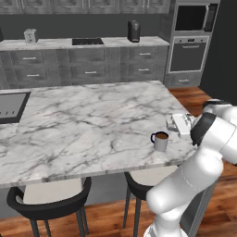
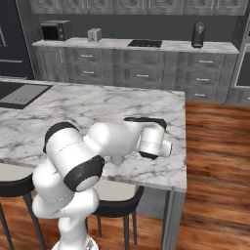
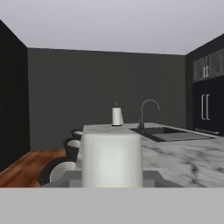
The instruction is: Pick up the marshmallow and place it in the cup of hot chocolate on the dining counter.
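Your end effector pinches the tiny cream-white marshmallow cube; the light grey dark-handled mug of hot chocolate sits just beside it at the white marble counter's near edge.

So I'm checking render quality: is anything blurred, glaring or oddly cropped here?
Left base view: even, soft light, no glare, the cup of hot chocolate slightly soft-edged. Right base view: the arm blocks much of the dining counter. Hand view: a pale block looms huge and close; far faucet stays fairly sharp.
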Motion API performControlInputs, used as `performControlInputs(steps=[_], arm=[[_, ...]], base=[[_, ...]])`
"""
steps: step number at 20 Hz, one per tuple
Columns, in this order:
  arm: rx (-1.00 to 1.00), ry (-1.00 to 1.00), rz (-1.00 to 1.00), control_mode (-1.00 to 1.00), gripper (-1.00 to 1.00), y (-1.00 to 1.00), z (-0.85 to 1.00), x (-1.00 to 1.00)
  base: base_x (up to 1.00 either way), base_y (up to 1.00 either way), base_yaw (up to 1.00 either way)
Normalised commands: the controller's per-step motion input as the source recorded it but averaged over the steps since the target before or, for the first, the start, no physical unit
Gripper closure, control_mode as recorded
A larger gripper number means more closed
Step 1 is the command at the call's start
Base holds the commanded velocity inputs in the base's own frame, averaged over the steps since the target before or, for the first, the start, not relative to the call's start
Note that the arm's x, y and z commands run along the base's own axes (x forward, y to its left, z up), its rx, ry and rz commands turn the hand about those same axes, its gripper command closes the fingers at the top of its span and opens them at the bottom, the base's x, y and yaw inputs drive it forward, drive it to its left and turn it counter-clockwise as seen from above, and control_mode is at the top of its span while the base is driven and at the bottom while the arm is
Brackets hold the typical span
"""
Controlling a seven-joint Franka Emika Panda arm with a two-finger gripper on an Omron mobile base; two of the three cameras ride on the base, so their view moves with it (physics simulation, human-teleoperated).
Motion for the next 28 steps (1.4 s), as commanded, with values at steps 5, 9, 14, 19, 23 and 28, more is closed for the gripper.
performControlInputs(steps=[5, 9, 14, 19, 23, 28], arm=[[-0.04, 0.0, 0.02, -1.0, 1.0, -0.01, -0.21, 0.03], [-0.03, 0.0, 0.0, -1.0, 1.0, 0.0, -0.11, 0.0], [-0.04, 0.0, 0.0, -1.0, 1.0, 0.02, -0.22, 0.01], [-0.04, 0.0, 0.0, -1.0, 1.0, 0.14, -0.19, 0.03], [-0.04, 0.0, 0.0, -1.0, 1.0, 0.16, -0.06, 0.26], [0.0, 0.0, 0.0, -1.0, 1.0, 0.12, 0.0, 0.27]], base=[[0.0, 0.0, 0.0], [0.0, 0.0, 0.0], [0.0, 0.0, 0.0], [0.0, 0.0, 0.0], [0.0, 0.0, 0.0], [0.0, 0.0, 0.0]])
